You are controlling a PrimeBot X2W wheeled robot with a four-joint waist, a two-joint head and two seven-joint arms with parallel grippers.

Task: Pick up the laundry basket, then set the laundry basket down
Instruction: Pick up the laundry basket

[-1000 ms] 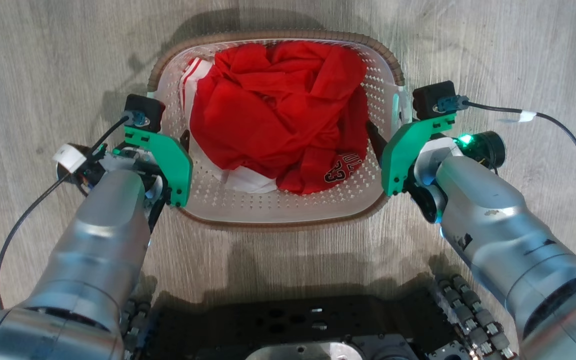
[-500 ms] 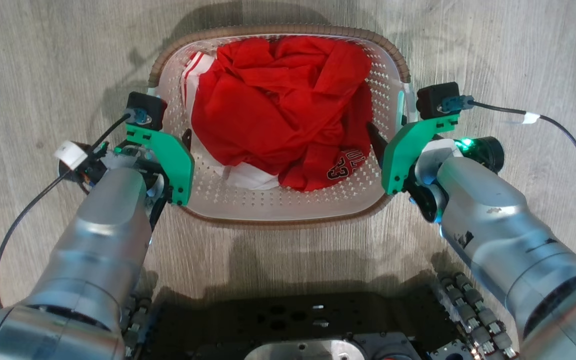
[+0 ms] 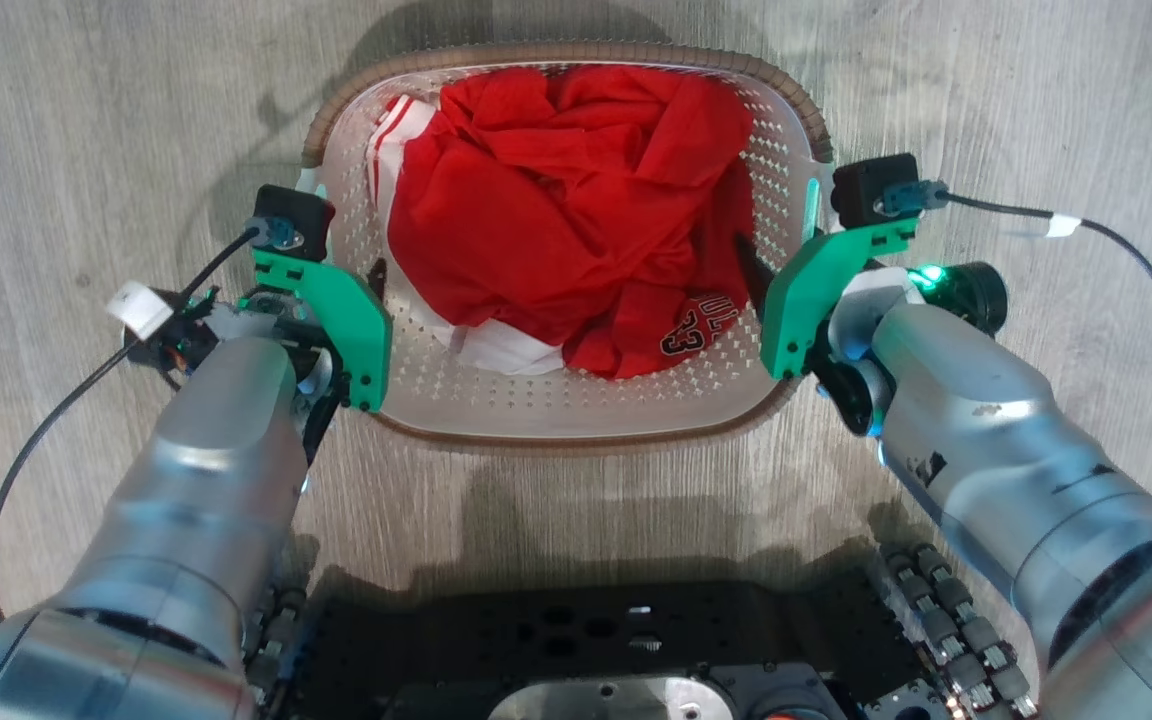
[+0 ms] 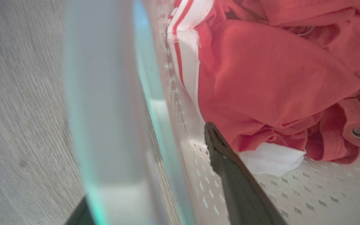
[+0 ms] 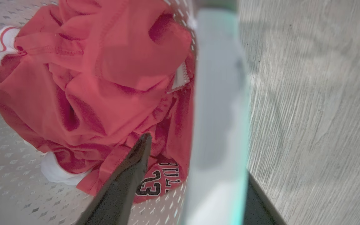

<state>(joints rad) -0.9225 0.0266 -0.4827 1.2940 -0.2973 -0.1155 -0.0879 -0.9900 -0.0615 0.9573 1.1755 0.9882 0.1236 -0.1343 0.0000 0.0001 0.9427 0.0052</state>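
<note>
Since 1 second ago the laundry basket (image 3: 536,405) has crept toward 12 o'clock in the head view and looks slightly larger, both arms staying nearly still in the view. It lies over the wood-grain floor (image 3: 86,120), at 12 o'clock from the robot's base. The left gripper (image 3: 341,275) is at its 9 o'clock side and the right gripper (image 3: 781,255) at 3 o'clock. Each has its 2 fingers spread wide, 1 inside the wall and 1 outside, astride a side handle. A crumpled red jersey (image 3: 576,210) lies inside.
</note>
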